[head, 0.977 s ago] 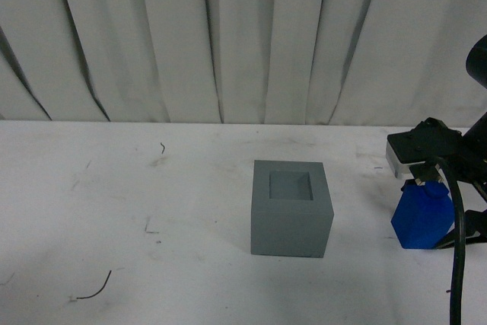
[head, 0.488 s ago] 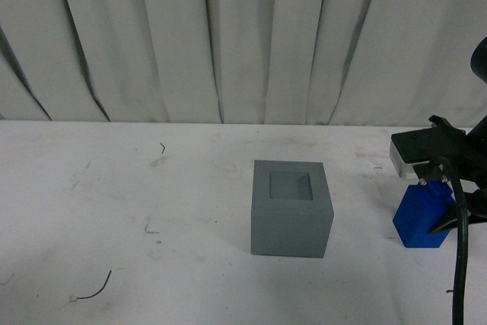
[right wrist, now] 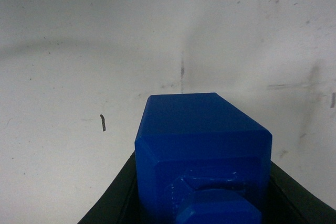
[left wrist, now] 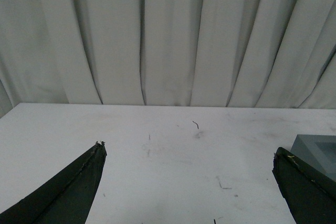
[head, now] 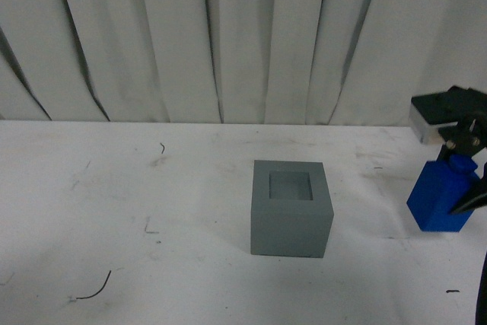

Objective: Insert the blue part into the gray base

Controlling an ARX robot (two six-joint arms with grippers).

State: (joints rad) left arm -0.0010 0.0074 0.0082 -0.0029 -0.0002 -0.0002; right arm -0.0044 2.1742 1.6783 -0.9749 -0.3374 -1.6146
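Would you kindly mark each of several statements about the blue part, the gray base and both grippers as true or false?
1. The blue part sits in the gray base's recess. False: it is right of the base, apart from it; the recess is empty.
2. The right gripper is shut on the blue part. True.
3. The left gripper holds the gray base. False: it is open, with nothing between its fingers.
4. The gray base stands on the white table with its recess facing up. True.
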